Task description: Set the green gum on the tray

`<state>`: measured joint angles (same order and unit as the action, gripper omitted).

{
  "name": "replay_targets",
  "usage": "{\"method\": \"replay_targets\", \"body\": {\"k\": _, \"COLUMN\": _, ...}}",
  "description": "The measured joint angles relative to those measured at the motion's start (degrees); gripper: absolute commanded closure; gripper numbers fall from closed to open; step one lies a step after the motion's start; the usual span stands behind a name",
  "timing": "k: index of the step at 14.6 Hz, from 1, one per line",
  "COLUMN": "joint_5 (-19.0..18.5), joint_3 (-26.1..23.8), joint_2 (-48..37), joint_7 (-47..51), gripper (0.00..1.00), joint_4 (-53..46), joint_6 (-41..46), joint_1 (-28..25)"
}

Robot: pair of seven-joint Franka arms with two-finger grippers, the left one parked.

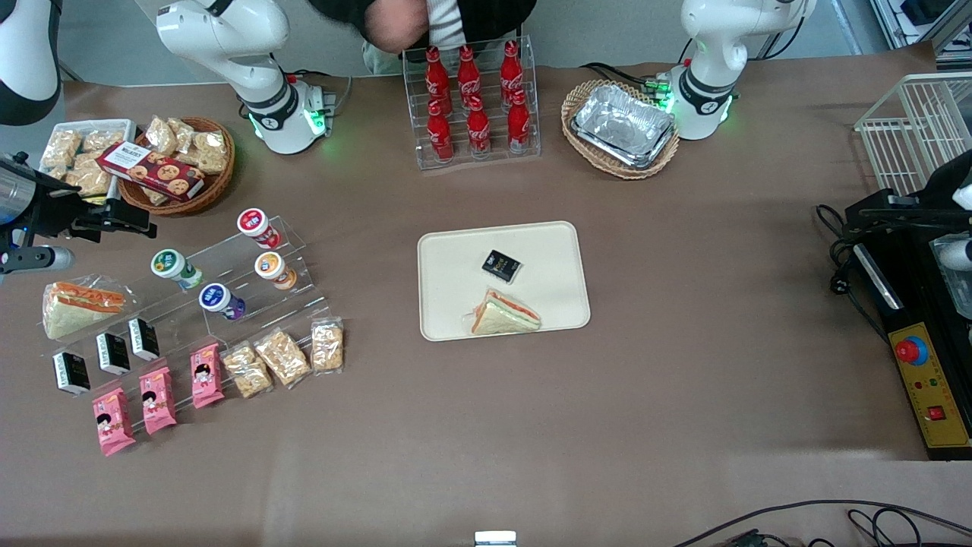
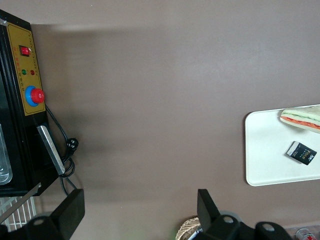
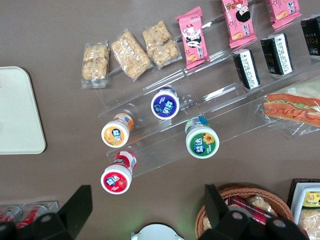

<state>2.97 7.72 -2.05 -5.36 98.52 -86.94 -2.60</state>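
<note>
The green gum (image 1: 168,264) (image 3: 202,141) lies tilted on a clear stepped stand, its green lid facing up, beside the purple-lidded bottle (image 3: 165,104). My right gripper (image 1: 114,218) (image 3: 146,195) hangs open and empty above the table, a little farther from the front camera than the gum and not touching it. The cream tray (image 1: 456,251) (image 3: 17,110) (image 2: 265,150) lies at mid-table, toward the parked arm from the stand. It holds a wrapped sandwich (image 1: 505,314) and a small black packet (image 1: 501,265).
Orange-lidded (image 3: 116,134) and red-lidded (image 3: 117,177) bottles share the stand (image 1: 296,281). Snack packets, black packs and a sandwich (image 1: 80,304) lie nearer the camera. A wicker snack basket (image 1: 182,163), a cola bottle rack (image 1: 474,106) and a foil tray (image 1: 623,125) line the back.
</note>
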Motion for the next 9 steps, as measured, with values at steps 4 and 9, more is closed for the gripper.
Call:
{"method": "replay_targets", "body": {"k": 4, "joint_5": -0.01, "joint_3": 0.00, "joint_2": 0.22, "joint_7": -0.11, "gripper": 0.00, "joint_4": 0.00, "joint_6": -0.01, "joint_1": 0.00}}
{"method": "replay_targets", "body": {"k": 9, "joint_5": -0.10, "joint_3": 0.10, "joint_2": 1.17, "joint_7": -0.15, "gripper": 0.00, "joint_4": 0.00, "joint_6": -0.05, "joint_1": 0.18}}
